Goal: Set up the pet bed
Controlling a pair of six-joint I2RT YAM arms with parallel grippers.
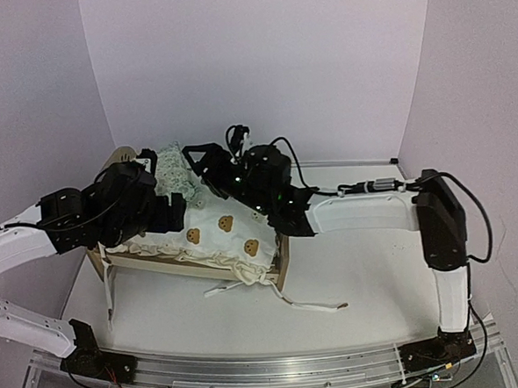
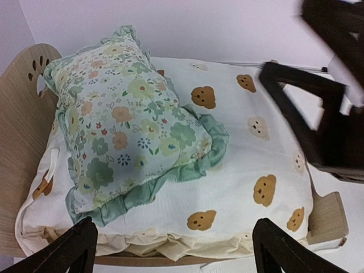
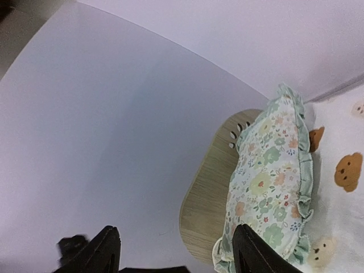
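Left pincer (image 2: 174,242) gapes wide, holding nothing, at the long side of the pet bed (image 1: 193,268). Right pincer (image 3: 176,247), likewise apart and empty, hangs near its head end. On it lie a quilt (image 2: 256,170) and pillow (image 2: 125,119); beneath, the table (image 1: 361,276).

Pet bed (image 2: 20,114): pale plywood, light tan grain, with a paw-print cutout in the headboard.
Quilt (image 2: 250,165): cream ground with scattered bear faces, most caramel brown and a few paler cream.
Pillow (image 2: 125,125): off-white ground. The floral print is sage green, peach-orange and yellow, with small dark blue and red blossoms. The frill is plain mint green.
Left arm (image 1: 16,248) and right arm (image 1: 366,212): white shells, black joints and cables.
Left gripper (image 2: 173,239) and right gripper (image 3: 176,250): black throughout.
Table (image 1: 352,276): white.
Walls (image 1: 260,62): pale lilac, unpatterned.
Rail (image 1: 270,369): bare silver metal.
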